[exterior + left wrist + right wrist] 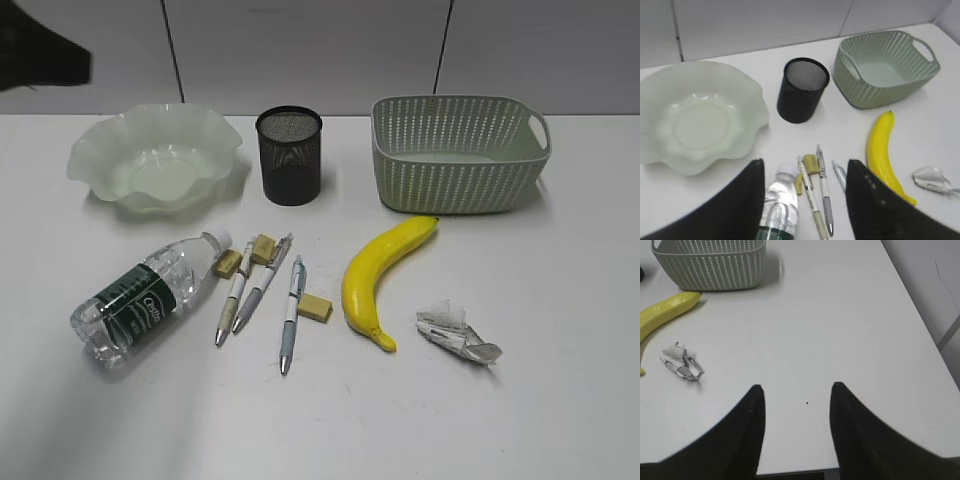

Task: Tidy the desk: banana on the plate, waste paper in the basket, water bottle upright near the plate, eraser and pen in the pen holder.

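The water bottle (150, 297) lies on its side at the desk's left front, cap toward the pens (262, 282). Three tan erasers (314, 307) lie among three pens. The banana (380, 275) lies right of them, with the waste paper (457, 333) beside its lower end. At the back stand the plate (155, 155), the pen holder (289, 155) and the basket (460, 152), all empty. My left gripper (805, 165) hangs open above the bottle (780, 205) and pens (824, 195), holding nothing. My right gripper (796, 387) is open over bare desk, right of the waste paper (681, 361).
A dark shape (40, 55) at the top left corner of the exterior view looks like part of the left arm. The desk's right edge (920, 330) and near edge show in the right wrist view. A tiled wall runs behind the desk.
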Robot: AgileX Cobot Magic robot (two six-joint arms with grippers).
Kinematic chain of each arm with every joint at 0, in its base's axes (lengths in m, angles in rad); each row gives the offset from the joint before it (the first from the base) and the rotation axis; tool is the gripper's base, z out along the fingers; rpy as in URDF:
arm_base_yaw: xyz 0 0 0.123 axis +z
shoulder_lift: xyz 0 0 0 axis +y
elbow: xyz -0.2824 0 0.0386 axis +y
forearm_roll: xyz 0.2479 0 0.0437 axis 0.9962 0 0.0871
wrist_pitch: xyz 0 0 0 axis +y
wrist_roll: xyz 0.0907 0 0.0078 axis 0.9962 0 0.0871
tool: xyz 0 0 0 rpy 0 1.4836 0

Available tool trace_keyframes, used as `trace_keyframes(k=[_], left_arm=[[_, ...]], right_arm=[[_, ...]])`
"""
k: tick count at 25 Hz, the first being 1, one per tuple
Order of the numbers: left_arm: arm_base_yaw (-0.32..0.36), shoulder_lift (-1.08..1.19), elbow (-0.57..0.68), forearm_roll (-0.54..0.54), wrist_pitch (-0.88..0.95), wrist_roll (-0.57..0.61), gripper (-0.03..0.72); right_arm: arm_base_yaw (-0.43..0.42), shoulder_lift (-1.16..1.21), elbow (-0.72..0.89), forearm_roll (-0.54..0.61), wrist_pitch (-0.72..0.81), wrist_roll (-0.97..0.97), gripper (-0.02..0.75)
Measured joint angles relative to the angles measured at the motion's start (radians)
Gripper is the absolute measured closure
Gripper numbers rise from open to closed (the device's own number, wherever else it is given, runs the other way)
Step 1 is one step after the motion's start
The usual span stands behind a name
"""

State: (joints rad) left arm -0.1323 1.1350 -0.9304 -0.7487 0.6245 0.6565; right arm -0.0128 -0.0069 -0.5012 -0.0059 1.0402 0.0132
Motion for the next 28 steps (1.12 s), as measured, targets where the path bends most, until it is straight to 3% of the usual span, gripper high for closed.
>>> trace_keyframes(k=[4, 8, 11, 22, 25, 28], left_arm=[[-0.156, 0.2, -0.06, -0.005, -0.089, 0.027, 0.24], [-0.32, 0.401, -0.153, 0.042, -0.13, 0.028, 0.23], [-0.396, 0.536, -0.244, 0.054, -0.132, 0.025, 0.23], [-0.504, 0.929, -0.609, 0.131, -0.014, -0.019, 0.228], [-0.529, 1.004, -0.674, 0.213, 0.015, -0.093, 0.208], [-0.563, 1.063, -0.729, 0.377, 0.026, -0.214, 0.147]], right_arm=[[0.0, 0.0, 0.0, 0.0, 0.0, 0.0, 0.387], [0.0, 0.0, 0.0, 0.0, 0.0, 0.0, 0.387], [0.0, 0.0, 0.0, 0.0, 0.0, 0.0, 0.387], [0.0, 0.0, 0.0, 0.0, 0.0, 0.001, 0.388], [0.0, 0.0, 0.0, 0.0, 0.0, 0.0, 0.388], [0.0, 0.0, 0.0, 0.0, 0.0, 0.0, 0.388]])
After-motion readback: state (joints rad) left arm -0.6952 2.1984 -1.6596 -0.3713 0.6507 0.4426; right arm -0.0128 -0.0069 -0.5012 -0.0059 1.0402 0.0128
